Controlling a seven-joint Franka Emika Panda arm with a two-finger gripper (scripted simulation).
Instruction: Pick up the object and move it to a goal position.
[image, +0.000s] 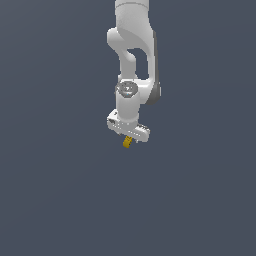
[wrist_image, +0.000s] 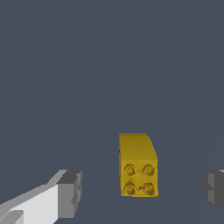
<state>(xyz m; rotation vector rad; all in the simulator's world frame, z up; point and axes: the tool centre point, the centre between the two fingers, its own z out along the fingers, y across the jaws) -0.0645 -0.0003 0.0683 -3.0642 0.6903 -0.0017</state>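
Mustard-yellow, the studded brick (wrist_image: 138, 165) is sitting between my gripper (wrist_image: 142, 190)'s wide-open jaws, touching neither, so I am judging grasp, lift and carry all remaining.

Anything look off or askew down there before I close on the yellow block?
Nothing damaged or spilled. In the wrist view the yellow block sits between the fingers of the gripper, touching neither and roughly centred. The jaws stand wide open.
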